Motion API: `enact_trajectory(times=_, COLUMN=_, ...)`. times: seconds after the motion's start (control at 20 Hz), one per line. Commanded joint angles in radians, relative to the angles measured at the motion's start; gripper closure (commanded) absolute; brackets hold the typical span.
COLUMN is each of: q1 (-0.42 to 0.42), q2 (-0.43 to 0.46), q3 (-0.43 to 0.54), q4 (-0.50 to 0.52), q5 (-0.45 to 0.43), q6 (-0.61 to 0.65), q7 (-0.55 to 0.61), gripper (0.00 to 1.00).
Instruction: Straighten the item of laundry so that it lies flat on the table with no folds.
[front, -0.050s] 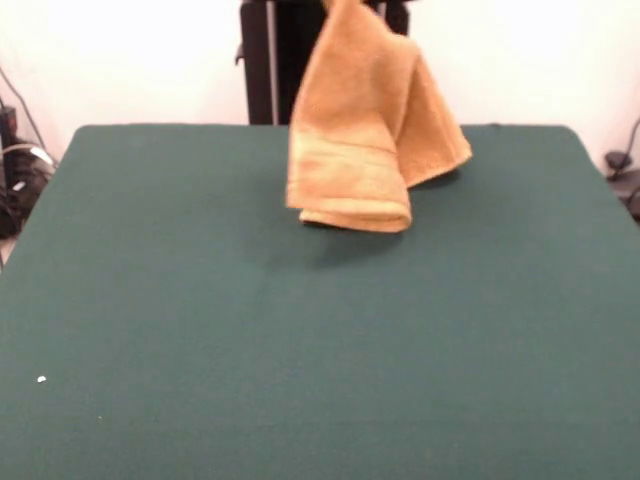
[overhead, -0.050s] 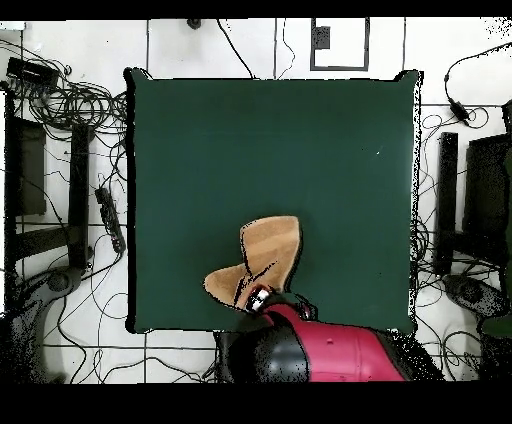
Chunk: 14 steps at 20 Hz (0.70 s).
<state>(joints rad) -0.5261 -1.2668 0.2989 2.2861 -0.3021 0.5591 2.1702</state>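
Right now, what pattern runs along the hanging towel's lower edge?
Paler woven band stripes across the golden-tan terry towel, clearest in the front view.

The towel (front, -0.050s: 365, 130) hangs folded above the table's (front, -0.050s: 300, 350) far edge.

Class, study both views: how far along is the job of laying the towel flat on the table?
Done: the towel is lifted by its top, draped in folds, the striped band at its bottom edge curled under just above the green table. In hand: the overhead view shows the red arm over the towel near the table's edge; its jaws are visible, pinching the cloth. Left: lowering, spreading, removing every fold.
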Motion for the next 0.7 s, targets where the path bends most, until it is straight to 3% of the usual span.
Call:
enact_trajectory(times=0.05, q1=-0.128, q2=0.258, q3=0.212, q4=0.012, q5=-0.229, q6=-0.155, q7=-0.354, gripper=1.0)
enact_trajectory(times=0.4, q1=-0.249, q2=0.42, q3=0.3, q4=-0.078, q5=-0.394, q6=-0.158, q7=-0.372, gripper=1.0)
enact_trajectory(times=0.7, q1=-0.355, q2=0.512, q3=0.412, q4=-0.119, q5=-0.478, q6=-0.117, q7=-0.435, gripper=1.0)
